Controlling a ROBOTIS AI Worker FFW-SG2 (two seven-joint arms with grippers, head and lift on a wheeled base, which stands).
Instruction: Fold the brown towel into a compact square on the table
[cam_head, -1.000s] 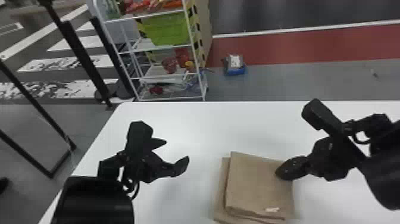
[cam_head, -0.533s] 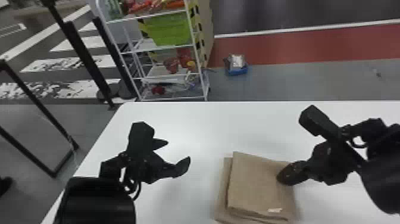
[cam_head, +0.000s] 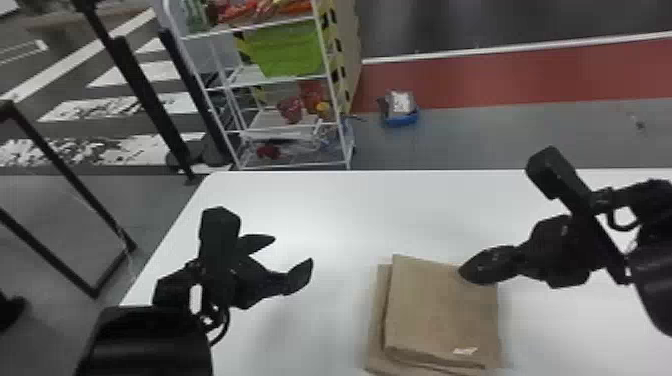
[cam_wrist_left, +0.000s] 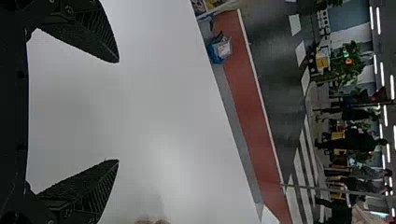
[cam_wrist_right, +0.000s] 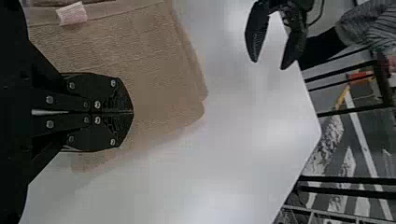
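The towel (cam_head: 435, 310) lies folded on the table (cam_head: 330, 205), at the near side, between the two grippers. Its upper layers sit slightly offset; a lower layer projects along the left and near edges. A tag (cam_head: 465, 351) is located on top, close to the near edge. The right gripper (cam_head: 461, 273) is positioned at the towel's far right portion, both fingers (cam_wrist_right: 116, 93) pressed together; whether the tips bear on the cloth cannot be determined. The left gripper (cam_head: 293, 249) is located above the table, left of the towel and apart from it, fingers (cam_wrist_left: 95, 35) spread, nothing between them.
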